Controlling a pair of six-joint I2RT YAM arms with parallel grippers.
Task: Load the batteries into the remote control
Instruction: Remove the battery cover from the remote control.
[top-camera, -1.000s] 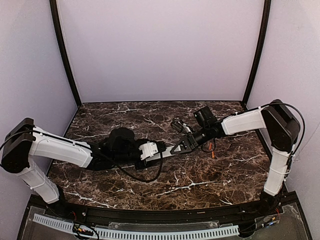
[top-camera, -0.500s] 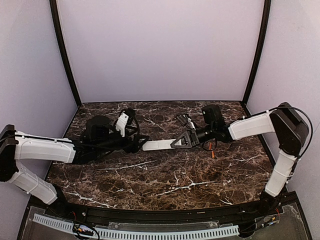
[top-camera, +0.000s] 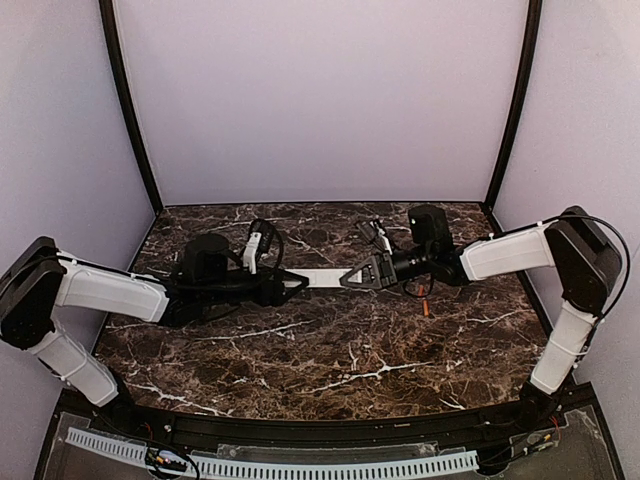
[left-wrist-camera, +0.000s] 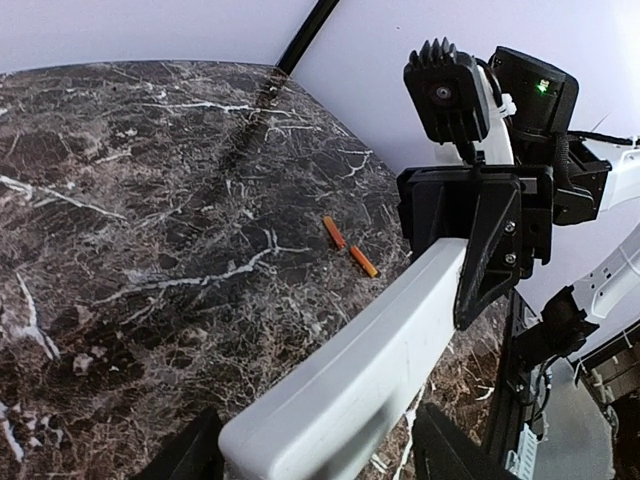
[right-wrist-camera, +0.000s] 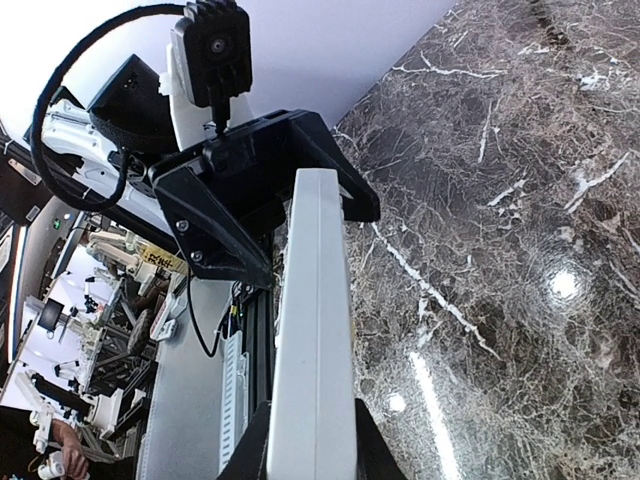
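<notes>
My left gripper (top-camera: 293, 283) backed off toward 9 o'clock, now returned, jaws straddling 9 o'clock end of remote control (top-camera: 322, 277); can't tell if pinching | right gripper (top-camera: 352, 277) clamps its 3 o'clock end | batteries (left-wrist-camera: 364, 262) loose at 4 o'clock of it; re-grip likely pending

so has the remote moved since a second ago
yes, the remote control has shifted toward the back wall and slightly left, away from the batteries

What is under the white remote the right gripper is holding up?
Only dark marble table shows below the remote control. The batteries lie on the table off to one side, not under it. The strip straight beneath the remote and its underside are hidden.
</notes>
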